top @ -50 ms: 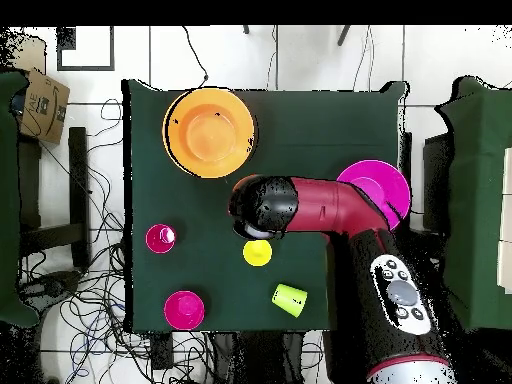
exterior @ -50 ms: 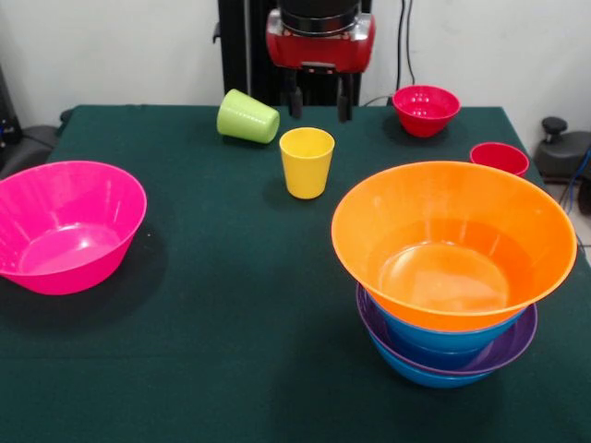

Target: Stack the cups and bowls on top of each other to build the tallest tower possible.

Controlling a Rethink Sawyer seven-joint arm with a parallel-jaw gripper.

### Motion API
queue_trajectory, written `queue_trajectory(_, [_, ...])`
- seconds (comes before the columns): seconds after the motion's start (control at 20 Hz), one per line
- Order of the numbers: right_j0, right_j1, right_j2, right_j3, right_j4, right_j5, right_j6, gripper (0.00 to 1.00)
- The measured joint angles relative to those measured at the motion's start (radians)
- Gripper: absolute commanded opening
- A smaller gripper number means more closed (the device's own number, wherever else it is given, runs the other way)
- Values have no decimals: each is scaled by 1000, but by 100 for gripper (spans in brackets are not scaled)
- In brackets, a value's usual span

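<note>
Fingers [exterior @ -50 ms: 296,100] apparently above, in front of yellow cup [exterior @ -50 ms: 306,161].

Cup [exterior @ -50 ms: 307,161] behind tower [exterior @ -50 ms: 452,277]

The front view looks low across the worktop [exterior @ -50 ms: 231,305], fairly near. The overhead view looks straight down, seemingly from farther off. The 2 views share most of the worktop.

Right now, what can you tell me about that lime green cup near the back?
The lime green cup is a small tapered tumbler without a handle, seemingly smooth plastic. It lies tipped on its side on the dark green tablecloth, its open mouth turned away from the yellow cup, which stands upright nearby without touching it. Nothing is inside it or holding it.
</note>
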Motion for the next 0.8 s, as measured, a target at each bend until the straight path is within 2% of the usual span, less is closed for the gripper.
queue_trajectory(0.45, [-1, -2, 31, 37, -69, -7, 0, 100])
queue_trajectory(0.8, [-6, 3, 31, 43, -126, -59, 0, 100])
